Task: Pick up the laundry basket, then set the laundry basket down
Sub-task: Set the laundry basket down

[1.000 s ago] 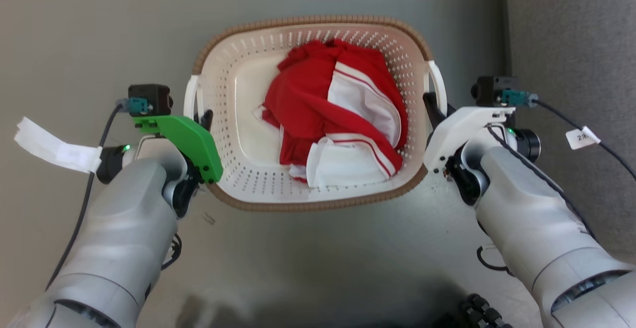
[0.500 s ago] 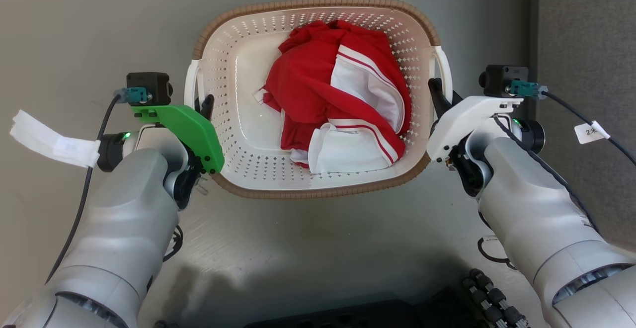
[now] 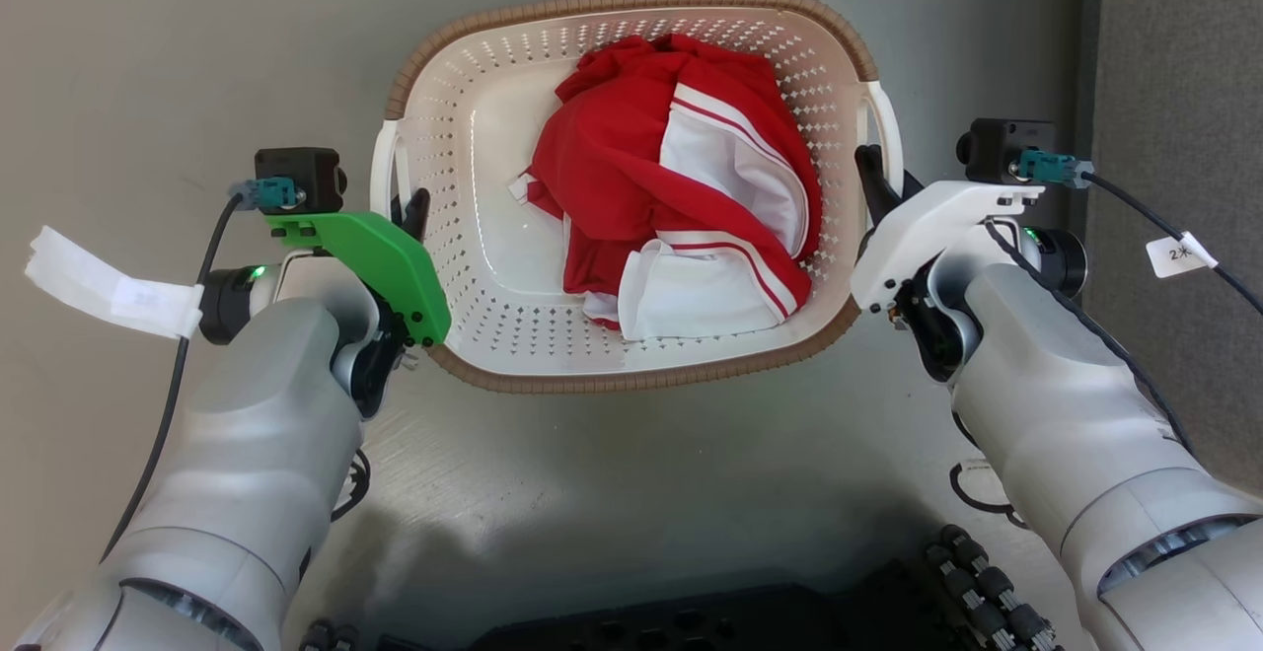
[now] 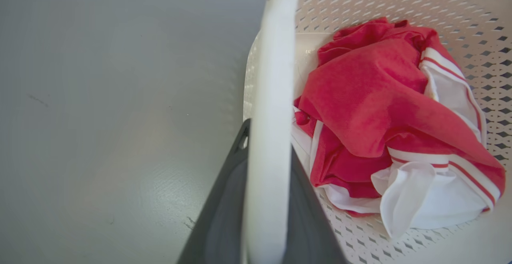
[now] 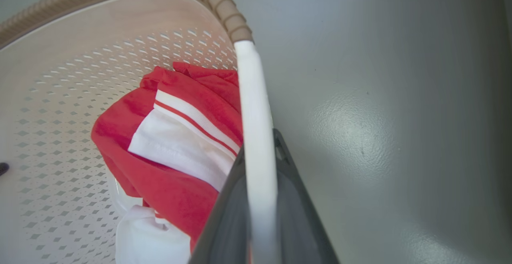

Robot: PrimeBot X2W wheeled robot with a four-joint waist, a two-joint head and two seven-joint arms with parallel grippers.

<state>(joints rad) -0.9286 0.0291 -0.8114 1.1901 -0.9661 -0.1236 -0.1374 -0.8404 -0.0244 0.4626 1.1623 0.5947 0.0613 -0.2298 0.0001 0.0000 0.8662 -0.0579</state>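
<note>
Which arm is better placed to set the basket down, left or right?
Neither alone. The left claw grips the left handle, and the right claw grips the right handle, similarly deep in the wrist views. The laundry basket spans both, so lowering likely needs them together.

Setting: indoor test space, most likely a lab or workshop bay staged for a household chore. Evidence:
- The grey floor (image 3: 178, 59) is smooth and coated, with a dull sheen, and covers most of the head view.
- A darker, carpet-like textured strip (image 3: 1174, 59) runs down the right edge.
- Paper tags (image 3: 109, 281) hang on exposed cables (image 3: 177, 365).
- Domestic props: laundry basket (image 3: 631, 382) holding a red-and-white garment (image 3: 631, 168).
</note>
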